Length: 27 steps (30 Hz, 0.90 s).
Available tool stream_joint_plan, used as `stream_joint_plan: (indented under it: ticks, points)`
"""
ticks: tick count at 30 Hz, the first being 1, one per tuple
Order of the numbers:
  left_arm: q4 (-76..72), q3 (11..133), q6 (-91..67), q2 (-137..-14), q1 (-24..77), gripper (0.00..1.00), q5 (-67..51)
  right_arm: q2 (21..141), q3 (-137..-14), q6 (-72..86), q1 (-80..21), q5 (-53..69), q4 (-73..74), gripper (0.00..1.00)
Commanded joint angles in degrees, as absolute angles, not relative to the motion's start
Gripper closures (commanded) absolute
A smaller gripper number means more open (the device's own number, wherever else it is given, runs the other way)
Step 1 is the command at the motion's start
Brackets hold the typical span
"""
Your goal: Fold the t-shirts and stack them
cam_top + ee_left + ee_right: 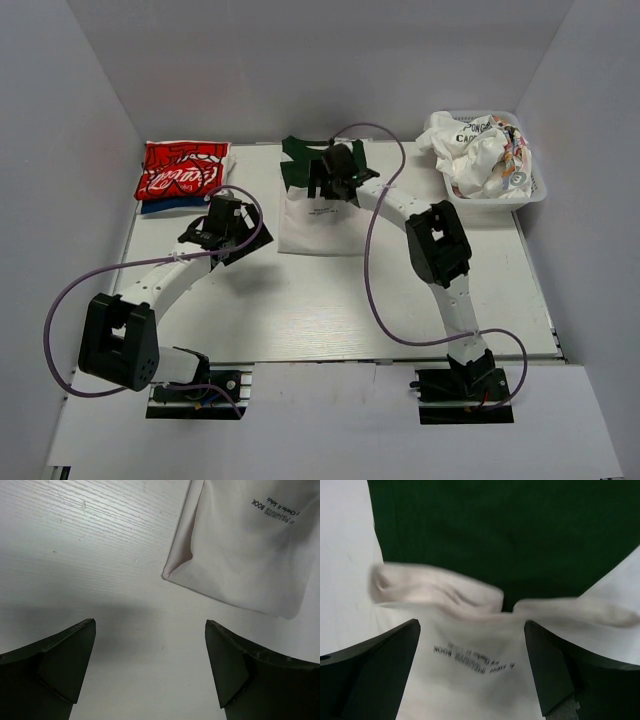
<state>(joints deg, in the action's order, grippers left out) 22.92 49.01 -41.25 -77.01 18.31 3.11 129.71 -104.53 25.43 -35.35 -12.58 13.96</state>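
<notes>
A folded off-white t-shirt point(322, 225) with small black print lies mid-table, its far edge bunched over a dark green t-shirt point(298, 160) spread at the back. My right gripper point(337, 178) hovers open over that edge; the right wrist view shows the off-white cloth point(470, 635) under the open gripper point(472, 672), with the green cloth point(510, 530) beyond. My left gripper point(222, 230) is open and empty over bare table point(150, 665), the off-white shirt's corner point(245, 545) ahead to its right. A folded red Coca-Cola t-shirt point(180, 168) lies back left. No pink shirt shows.
A white mesh basket point(537, 192) at the back right holds crumpled white printed cloth point(478, 155). A blue folded cloth point(163, 207) sticks out under the red shirt. Purple cables loop over the table by both arms. Grey walls close in on three sides.
</notes>
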Motion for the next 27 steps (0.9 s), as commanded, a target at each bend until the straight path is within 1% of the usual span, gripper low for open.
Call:
stream_joint_plan:
  ticks: [1,3,4,5,6,8,10,11,12,13,14,16,17,19,20,22,23,25,26,27]
  points:
    - [22.85,48.87,-40.52,-75.4,18.37,0.0,2.29,128.85,-111.27,24.96,-32.61,-16.08,15.64,0.1]
    - [22.06,49.39,-39.55,-76.19,18.37,0.0,1.76,125.43,-108.91,24.09,-32.43,-15.74,15.56,0.1]
    - [21.19,49.92,-38.77,-77.51,18.37,0.0,1.15,124.2,-103.41,24.0,-32.26,-14.86,13.82,0.1]
    - [20.49,49.92,-38.76,-78.39,19.07,0.0,1.14,119.84,-101.27,24.26,-32.08,-13.64,13.02,0.1]
    - [19.26,51.23,-37.54,-80.57,19.07,0.0,-1.29,114.84,-94.2,24.78,-31.73,-12.32,10.83,0.1]
    - [18.73,51.77,-36.31,-81.81,19.6,0.0,-2.54,113.13,-89.32,25.75,-31.64,-11.51,10.64,0.1]
    - [16.88,52.65,-35.6,-85.68,19.6,0.0,-5.26,105.86,-81.5,28.73,-31.21,-10.03,9.59,0.1]
    - [16.18,53.34,-35.6,-86.91,19.6,0.0,-5.88,103.82,-72.86,29.44,-31.11,-8.71,9.06,0.1]
    - [15.56,53.35,-35.07,-89.27,19.6,0.03,-7.28,98.67,-69.9,30.4,-30.85,-8.01,5.22,0.1]
    - [14.43,53.96,-35.07,-90.43,19.6,0.06,-7.9,97.13,-67.18,30.93,-30.68,-6.08,4.58,0.1]
    - [13.81,54.49,-35.07,-91.57,19.6,0.09,-8.52,95.9,-60.71,31.55,-30.5,-4.67,4.14,0.1]
    - [11.79,55.1,-34.45,-93.77,19.6,0.15,-11.07,92.56,-57.41,32.52,-29.62,-2.56,2.64,0.1]
    - [11.78,55.11,-34.45,-95.87,19.6,0.21,-11.07,92.37,-54.09,32.52,-29.79,-0.81,2.2,0.1]
    - [10.99,55.63,-34.45,-97.9,19.6,0.26,-11.07,92.55,-52.48,32.87,-29.27,1.47,1.06,0.1]
    - [10.46,56.24,-34.45,-98.78,19.6,0.32,-11.07,93.33,-52.04,32.87,-28.83,1.93,0.79,0.1]
    - [10.46,57.13,-34.45,-101.42,19.6,0.4,-11.69,95.26,-52.29,32.78,-28.74,3.77,0.7,0.1]
    - [11.07,57.91,-34.45,-102.12,19.6,0.49,-11.69,96.75,-52.82,32.61,-28.39,4.04,-0.95,0.1]
    - [11.07,57.92,-34.45,-103.35,19.6,0.58,-11.69,99.56,-53.26,33.48,-28.3,4.48,-1.58,0.1]
    - [10.55,57.92,-34.45,-103.36,19.6,0.62,-12.21,100.01,-53.35,33.75,-27.95,4.4,-1.67,0.11]
    - [10.55,57.92,-34.45,-103.36,19.6,0.7,-12.22,100.45,-52.91,34.27,-27.86,4.57,-3.58,0.14]
